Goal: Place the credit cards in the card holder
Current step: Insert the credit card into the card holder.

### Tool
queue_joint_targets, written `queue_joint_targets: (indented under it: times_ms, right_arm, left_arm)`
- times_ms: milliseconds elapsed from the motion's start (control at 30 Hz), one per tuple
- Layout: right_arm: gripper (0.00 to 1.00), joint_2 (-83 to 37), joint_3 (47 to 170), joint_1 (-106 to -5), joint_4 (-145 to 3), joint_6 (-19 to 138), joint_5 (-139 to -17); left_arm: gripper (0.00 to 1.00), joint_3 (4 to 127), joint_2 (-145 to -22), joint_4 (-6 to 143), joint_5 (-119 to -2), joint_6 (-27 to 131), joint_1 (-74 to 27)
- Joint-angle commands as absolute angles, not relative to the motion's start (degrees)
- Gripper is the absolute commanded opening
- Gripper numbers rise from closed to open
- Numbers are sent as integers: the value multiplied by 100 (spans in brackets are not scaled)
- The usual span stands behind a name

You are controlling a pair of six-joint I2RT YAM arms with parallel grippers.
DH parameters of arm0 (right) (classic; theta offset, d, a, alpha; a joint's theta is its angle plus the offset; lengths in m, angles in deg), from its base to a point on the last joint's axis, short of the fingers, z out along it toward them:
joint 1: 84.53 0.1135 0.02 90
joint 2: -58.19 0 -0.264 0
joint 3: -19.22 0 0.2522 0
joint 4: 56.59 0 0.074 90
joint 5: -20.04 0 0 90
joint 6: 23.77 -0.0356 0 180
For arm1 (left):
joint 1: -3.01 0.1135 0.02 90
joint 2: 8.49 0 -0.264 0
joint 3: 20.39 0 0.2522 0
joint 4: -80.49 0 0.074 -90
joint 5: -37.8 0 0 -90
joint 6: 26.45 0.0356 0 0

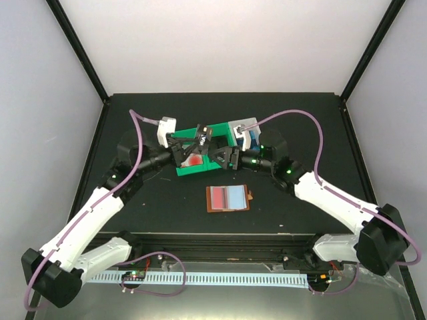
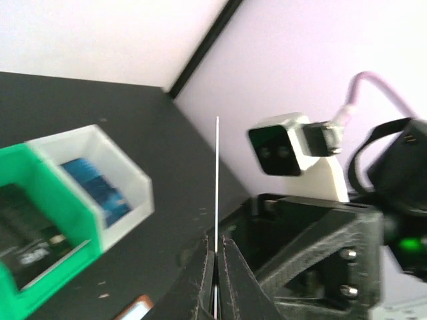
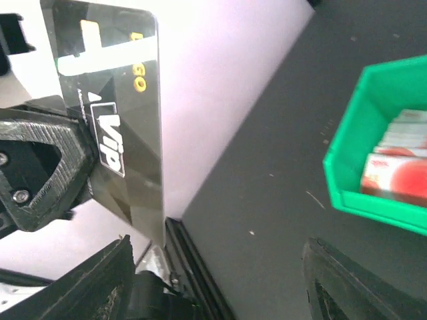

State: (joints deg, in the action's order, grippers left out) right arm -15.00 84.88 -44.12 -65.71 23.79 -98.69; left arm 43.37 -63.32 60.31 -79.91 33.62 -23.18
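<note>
So the left gripper (image 2: pixel 217 260) is pinching a black VIP card (image 3: pixel 127 113) (edge-on in its own camera) above the green bin (image 3: pixel 347 173). The right gripper (image 3: pixel 220 287) is spread wide beside it. The card holder (image 1: pixel 229 198) lies open nearer the arms.

The surface (image 1: pixel 133 200) is a matt black tabletop, walled by pale panels at the back and sides. Toward the far middle a green bin (image 1: pixel 190 171) stands on it, with a white bin (image 1: pixel 241 125) touching its right side. Nearer the front edge, apart from both bins, the card holder (image 1: pixel 228 198) lies open and flat, inner face up, its short tab pointing right. A few pale specks and scuffs mark the bare black top.
</note>
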Motion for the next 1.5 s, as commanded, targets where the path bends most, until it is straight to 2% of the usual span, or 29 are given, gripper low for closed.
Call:
queue_joint_targets:
  times_ms: [0,233,467,633,700,767,867,967,1100,1267,1400,1467]
  right_arm:
    - [68,-1274,8325,-4427,-5501,1514,-10385]
    - [45,-1066,8123,-4430,-4544,706,-10675]
    - [35,-1103,8004,-4428,-3696,58,-10959]
    - [20,-1194,8058,-4430,-3512,-100,-11013]
    - [11,-1207,8045,-4427,-3524,-66,-11000]
    - [2,-1179,7971,-4432,-3551,38,-10938]
    - [1,-1037,7849,-4487,-4122,542,-10699]
    - [1,-780,7691,-4715,-5641,1422,-10373]
    - [1,-533,7219,-5130,-6746,2093,-10239]
    - [1,-760,6740,-5227,-7323,2501,-10370]
    - [1,-1372,6565,-5228,-7292,2559,-10504]
    - [1,-1700,6630,-5220,-7349,2583,-10535]
  left_arm:
    - [2,4280,-6143,7022,-8995,2169,-2291]
    - [1,4193,-5991,7440,-9305,1136,-2287]
    - [2,3898,-5964,8040,-9563,459,-2306]
    - [3,3830,-5947,8058,-9571,435,-2318]
    - [6,3798,-5965,8035,-9584,491,-2326]
    - [16,3777,-5989,7895,-9642,656,-2326]
    - [53,3820,-5980,6889,-9374,1325,-2326]
    - [71,3799,-5958,5774,-8753,2281,-2326]
    - [74,3576,-6363,5066,-8525,2999,-2360]
    - [71,3100,-6825,5530,-8300,2948,-2837]
    - [67,3018,-7361,5630,-7487,2876,-3284]
    - [62,2988,-7701,5758,-7521,2738,-3302]
